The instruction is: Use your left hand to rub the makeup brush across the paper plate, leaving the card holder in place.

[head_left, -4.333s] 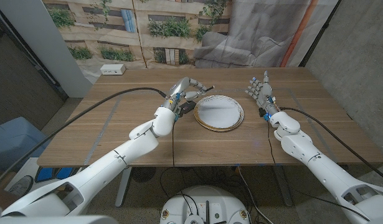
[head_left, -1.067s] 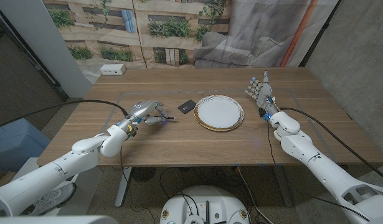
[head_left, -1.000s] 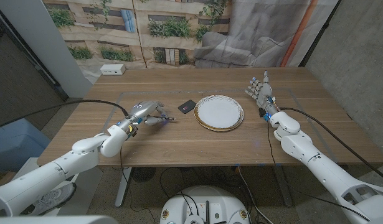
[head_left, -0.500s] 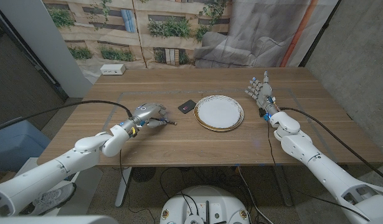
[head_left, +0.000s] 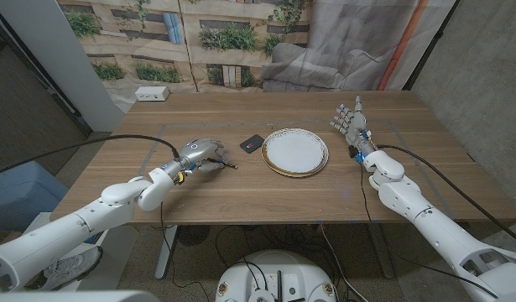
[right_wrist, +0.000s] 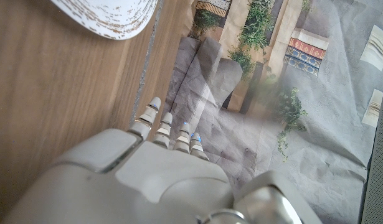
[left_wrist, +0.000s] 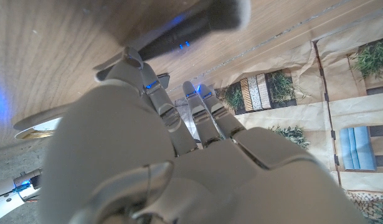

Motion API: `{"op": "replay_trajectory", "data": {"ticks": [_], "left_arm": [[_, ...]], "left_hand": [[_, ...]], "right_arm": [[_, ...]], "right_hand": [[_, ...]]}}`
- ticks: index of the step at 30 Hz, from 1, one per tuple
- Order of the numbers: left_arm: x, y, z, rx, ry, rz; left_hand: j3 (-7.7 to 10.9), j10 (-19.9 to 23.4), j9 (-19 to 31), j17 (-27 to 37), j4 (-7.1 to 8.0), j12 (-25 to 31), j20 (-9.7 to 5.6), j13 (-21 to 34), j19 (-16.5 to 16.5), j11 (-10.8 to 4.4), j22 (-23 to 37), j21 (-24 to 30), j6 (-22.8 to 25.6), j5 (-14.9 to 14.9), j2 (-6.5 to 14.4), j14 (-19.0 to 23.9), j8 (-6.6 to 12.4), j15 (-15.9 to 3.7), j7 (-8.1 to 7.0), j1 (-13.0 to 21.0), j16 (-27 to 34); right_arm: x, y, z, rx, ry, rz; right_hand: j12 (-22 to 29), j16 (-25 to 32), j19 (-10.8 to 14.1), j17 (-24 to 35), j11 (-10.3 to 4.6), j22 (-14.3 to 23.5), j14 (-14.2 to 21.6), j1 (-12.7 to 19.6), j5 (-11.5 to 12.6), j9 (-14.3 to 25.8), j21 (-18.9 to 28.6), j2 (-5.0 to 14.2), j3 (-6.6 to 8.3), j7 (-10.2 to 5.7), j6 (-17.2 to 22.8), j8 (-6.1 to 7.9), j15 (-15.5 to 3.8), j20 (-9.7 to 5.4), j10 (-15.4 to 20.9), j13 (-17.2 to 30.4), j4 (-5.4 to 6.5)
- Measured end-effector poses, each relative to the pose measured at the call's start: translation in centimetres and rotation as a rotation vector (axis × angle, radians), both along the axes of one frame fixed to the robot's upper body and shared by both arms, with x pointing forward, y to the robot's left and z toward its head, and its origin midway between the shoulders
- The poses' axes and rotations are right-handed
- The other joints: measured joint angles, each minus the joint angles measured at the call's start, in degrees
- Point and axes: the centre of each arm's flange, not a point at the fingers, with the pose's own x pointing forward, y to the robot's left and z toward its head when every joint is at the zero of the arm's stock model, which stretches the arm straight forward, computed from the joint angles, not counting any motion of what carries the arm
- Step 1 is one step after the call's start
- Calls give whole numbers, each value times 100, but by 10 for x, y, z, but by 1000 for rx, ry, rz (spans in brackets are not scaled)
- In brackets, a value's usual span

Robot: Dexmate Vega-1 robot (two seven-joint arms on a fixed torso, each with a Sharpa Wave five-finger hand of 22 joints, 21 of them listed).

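The left hand (head_left: 200, 154) hides most of the makeup brush (left_wrist: 185, 31) and grips it.

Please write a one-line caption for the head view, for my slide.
Left hand holds the makeup brush beside the card holder and paper plate.

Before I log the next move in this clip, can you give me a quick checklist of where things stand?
1. Left hand over the makeup brush: ok, and it grips it.
2. Brush on the paper plate: not ok, it is in the left hand, left of the plate.
3. Card holder flat beside the plate's left rim, untouched: ok.
4. Right hand open, off the plate's right side: ok.
5. Plate bare, nothing on it: ok.
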Motion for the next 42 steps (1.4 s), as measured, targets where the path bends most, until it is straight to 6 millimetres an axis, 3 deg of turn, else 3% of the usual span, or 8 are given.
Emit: {"op": "replay_trajectory", "data": {"ticks": [19, 35, 42], "left_arm": [[-8, -5, 6, 62, 11, 7], [-7, -8, 13, 113, 100, 85], [-10, -11, 19, 123, 120, 96]], "left_hand": [[-185, -1160, -26, 1, 25, -33, 91, -53, -440, 11, -13, -45, -991, 0, -241, -577, -44, 59, -87, -315, -22], [-293, -2724, -53, 2, 87, -43, 191, -79, -1116, 43, -40, -89, -2047, 0, -298, -1600, -44, 87, 7, -810, -22], [-332, -3003, -52, 2, 125, -43, 288, -79, -1253, 57, -40, -123, -2162, 0, -315, -1721, -44, 96, -5, -967, -22]], "right_arm": [[0, 1, 0, -2, 0, 3], [0, 1, 0, -3, -1, 4], [0, 0, 0, -2, -1, 3]], "right_hand": [[0, 0, 0, 0, 0, 0, 0, 0, 0, 0, 0, 0, 0, 0, 0, 0, 0, 0, 0, -1, 0], [0, 0, 0, 0, 0, 0, 0, 0, 0, 0, 0, 0, 0, 0, 0, 0, 0, 0, 0, -11, 0], [0, 0, 0, 0, 0, 0, 0, 0, 0, 0, 0, 0, 0, 0, 0, 0, 0, 0, 0, 1, 0]]}}
